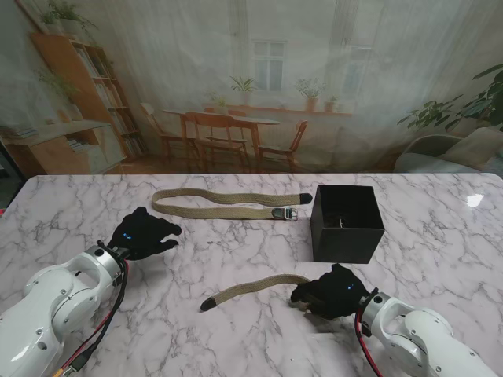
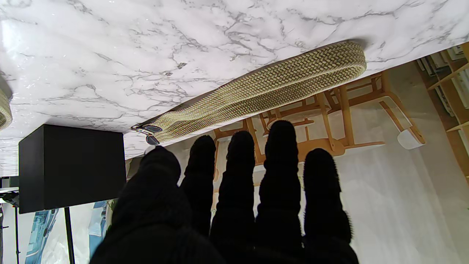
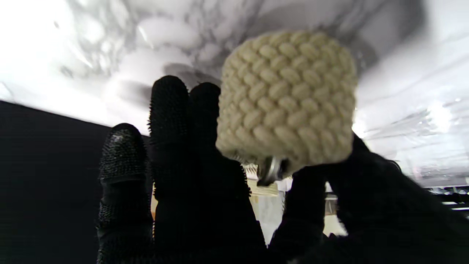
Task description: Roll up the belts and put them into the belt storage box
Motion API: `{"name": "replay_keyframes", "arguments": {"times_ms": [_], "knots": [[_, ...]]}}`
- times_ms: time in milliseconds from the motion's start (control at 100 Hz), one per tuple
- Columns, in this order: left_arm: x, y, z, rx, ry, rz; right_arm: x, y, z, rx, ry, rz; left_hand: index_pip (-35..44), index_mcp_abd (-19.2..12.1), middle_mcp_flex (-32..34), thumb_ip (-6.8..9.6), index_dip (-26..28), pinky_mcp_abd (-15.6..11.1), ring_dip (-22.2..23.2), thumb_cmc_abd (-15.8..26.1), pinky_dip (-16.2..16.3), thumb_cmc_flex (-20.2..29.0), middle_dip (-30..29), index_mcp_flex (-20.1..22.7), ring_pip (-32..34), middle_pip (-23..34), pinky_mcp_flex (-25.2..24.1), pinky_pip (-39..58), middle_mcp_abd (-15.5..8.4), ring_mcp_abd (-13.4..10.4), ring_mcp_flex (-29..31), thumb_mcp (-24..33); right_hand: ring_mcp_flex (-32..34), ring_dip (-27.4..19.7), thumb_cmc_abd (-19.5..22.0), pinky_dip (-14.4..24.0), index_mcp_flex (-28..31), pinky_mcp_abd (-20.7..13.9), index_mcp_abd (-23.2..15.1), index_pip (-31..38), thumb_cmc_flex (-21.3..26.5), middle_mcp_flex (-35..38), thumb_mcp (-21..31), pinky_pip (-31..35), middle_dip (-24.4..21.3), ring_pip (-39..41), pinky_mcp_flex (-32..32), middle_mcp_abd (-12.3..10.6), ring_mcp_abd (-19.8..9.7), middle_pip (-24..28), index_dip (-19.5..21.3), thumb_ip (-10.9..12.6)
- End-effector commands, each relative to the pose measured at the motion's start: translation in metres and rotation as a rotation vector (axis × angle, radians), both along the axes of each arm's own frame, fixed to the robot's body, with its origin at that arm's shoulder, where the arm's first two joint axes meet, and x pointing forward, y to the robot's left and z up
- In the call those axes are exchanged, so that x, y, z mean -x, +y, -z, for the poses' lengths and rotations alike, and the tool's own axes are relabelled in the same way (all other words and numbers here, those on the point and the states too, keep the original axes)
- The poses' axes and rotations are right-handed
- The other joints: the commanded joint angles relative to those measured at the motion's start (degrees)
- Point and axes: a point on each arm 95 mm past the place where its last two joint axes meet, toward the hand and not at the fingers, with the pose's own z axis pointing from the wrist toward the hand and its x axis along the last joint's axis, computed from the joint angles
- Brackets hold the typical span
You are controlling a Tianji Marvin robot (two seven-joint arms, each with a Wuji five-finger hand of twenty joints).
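A beige woven belt (image 1: 224,204) lies folded double on the marble table (image 1: 236,330), its metal buckle (image 1: 289,213) close to the black open-topped storage box (image 1: 346,223). It also shows in the left wrist view as a folded belt (image 2: 263,91) beyond my fingertips (image 2: 240,146). My left hand (image 1: 145,233) hovers open nearer to me than that belt, apart from it. A second beige belt (image 1: 251,289) stretches leftward from my right hand (image 1: 334,292), which is shut on its buckle end. In the right wrist view that belt end (image 3: 289,95) is pinched between thumb and fingers, with metal showing.
The black box (image 2: 69,167) stands just beyond my right hand, slightly right of centre. A backdrop curtain printed with a room scene hangs behind the table's far edge. Bare marble lies between the two belts and to the far right.
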Motion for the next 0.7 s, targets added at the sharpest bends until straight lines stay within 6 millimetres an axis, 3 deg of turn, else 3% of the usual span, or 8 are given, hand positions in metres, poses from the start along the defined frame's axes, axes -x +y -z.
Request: {"name": "replay_keyframes", "arguments": {"times_ms": [0,90,210,310,480,600,640,690], "knots": [[-0.0002,-0.0007,0.002,-0.004,0.014,-0.004,0.0037,0.0006,0.0057,0.005,0.021,0.031,-0.65,1.37,1.15,-0.58,-0.51,1.31,-0.15,2.84,-0.58,2.72,0.68,-0.84,0.07,1.32,-0.41,-0.45,1.04,1.06,0.17,-0.81,1.86,1.1,5.48,0.89,-10.5,2.91,6.78,0.44,10.99,2.96,9.94,0.39,0.87,0.18,0.72,-10.43,-8.91,3.16,-0.7,7.43],[-0.0001,-0.0008,0.002,-0.005,0.014,-0.004,0.0038,0.0008,0.0081,0.013,0.031,0.056,-0.68,1.4,1.16,-0.57,-0.54,1.3,-0.16,2.88,-0.57,2.76,0.69,-0.93,0.04,1.33,-0.37,-0.42,1.01,0.99,0.12,-0.8,2.73,0.77,5.43,0.46,-17.13,2.92,14.48,4.07,10.4,3.28,10.83,1.02,-0.34,0.41,1.91,-10.3,-8.63,2.83,-1.61,7.33],[-0.0002,-0.0008,0.0019,-0.004,0.011,-0.003,0.0043,0.0014,0.0114,0.002,0.042,0.082,-0.56,1.19,1.27,-0.54,-0.47,1.28,-0.15,2.79,-0.59,3.21,0.7,-0.83,0.11,1.38,-0.32,-0.44,0.99,1.0,0.28,-0.66,3.76,0.38,6.3,-0.36,-13.63,4.75,-2.75,2.1,13.27,2.89,9.88,1.05,-0.73,1.13,3.07,-8.49,-5.97,3.32,-3.84,7.48],[-0.0005,-0.0007,0.0019,-0.003,0.01,-0.004,0.0044,0.0008,0.0122,0.004,0.054,0.084,-0.48,1.17,1.34,-0.54,-0.44,1.39,-0.17,2.9,-0.61,3.77,0.7,-0.84,0.11,1.41,-0.36,-0.46,1.04,1.03,0.34,-0.55,3.38,0.01,8.33,-1.23,0.9,6.56,-5.26,0.7,15.5,2.0,8.13,-0.2,-0.34,1.2,1.6,-7.69,-5.1,3.96,-3.91,7.63],[-0.0002,-0.0003,0.0019,-0.002,0.008,-0.005,0.0038,0.0017,0.0127,-0.009,0.059,0.074,-0.38,1.13,1.36,-0.56,-0.47,1.22,-0.17,2.98,-0.61,3.95,0.68,-0.86,0.13,1.41,-0.2,-0.4,0.98,1.0,0.38,-0.71,2.26,0.15,9.68,-0.69,15.23,7.81,-10.06,12.04,17.71,-0.05,6.09,-2.03,1.21,0.75,-0.85,-7.36,-4.91,6.08,3.32,8.04],[0.0,0.0003,0.0017,0.0,0.006,-0.006,0.0043,0.0026,0.0118,-0.014,0.068,0.084,-0.37,1.09,1.32,-0.54,-0.52,1.24,-0.17,3.08,-0.61,4.01,0.68,-0.94,0.13,1.42,-0.26,-0.39,0.92,0.99,0.36,-0.73,2.02,0.43,7.98,0.21,17.57,6.15,1.62,9.09,13.74,1.76,9.98,-2.04,-0.25,0.53,-1.05,-7.55,-5.84,4.62,2.54,7.52],[0.0,0.0004,0.0017,0.0,0.006,-0.006,0.0046,0.0032,0.0115,-0.025,0.074,0.087,-0.41,1.27,1.27,-0.58,-0.55,1.32,-0.17,3.17,-0.62,3.87,0.67,-1.0,0.11,1.4,-0.31,-0.42,0.98,1.03,0.29,-0.81,1.61,0.24,3.87,0.4,17.45,5.23,8.51,13.62,12.28,2.46,11.54,-1.75,-1.51,-0.39,-0.95,-7.99,-6.65,2.17,-4.58,0.93],[0.0001,0.0005,0.0017,-0.001,0.005,-0.006,0.0052,0.0031,0.0099,-0.019,0.077,0.083,-0.39,1.17,1.29,-0.62,-0.56,1.26,-0.17,3.18,-0.62,3.71,0.67,-0.98,0.12,1.41,-0.33,-0.42,0.95,0.95,0.29,-0.9,-0.68,-0.56,0.62,0.2,15.07,3.81,14.65,18.31,7.15,1.13,11.4,-1.75,-2.96,-3.05,-1.56,-8.47,-7.79,-1.7,-6.5,-1.44]]}}
